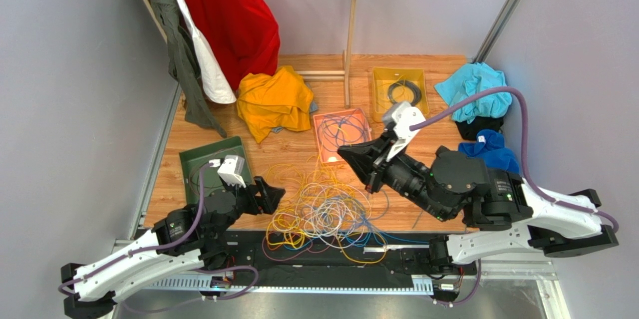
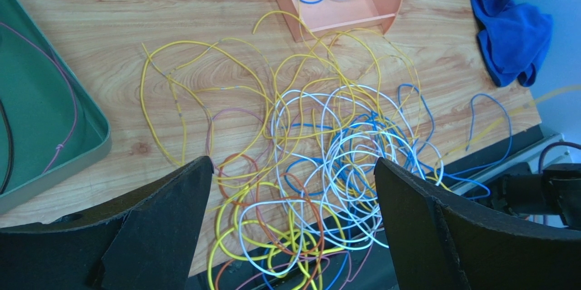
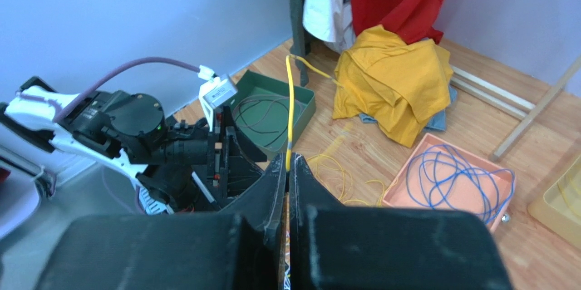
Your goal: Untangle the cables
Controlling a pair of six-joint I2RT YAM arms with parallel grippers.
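The cables [image 1: 324, 207] lie in a loose tangle of yellow, white, blue and orange wires on the wooden table, spilling over its near edge. They lie in the middle of the left wrist view [image 2: 320, 160]. My left gripper [image 1: 268, 195] is open and empty just left of the tangle; in the left wrist view [image 2: 292, 164] its jaws stand wide apart above the wires. My right gripper [image 1: 343, 153] is raised above the tangle's far side. In the right wrist view [image 3: 288, 165] it is shut on a yellow cable [image 3: 290, 106] that stands up from the fingertips.
A green tray [image 1: 196, 160] with dark cables sits at the left. An orange tray [image 1: 324, 120] holds blue cables, and a yellow tray [image 1: 381, 78] holds a black cable. A yellow garment [image 1: 274, 102], cyan cloth [image 1: 472, 87], blue cloth [image 1: 491, 147] and wooden pole [image 1: 349, 42] stand around.
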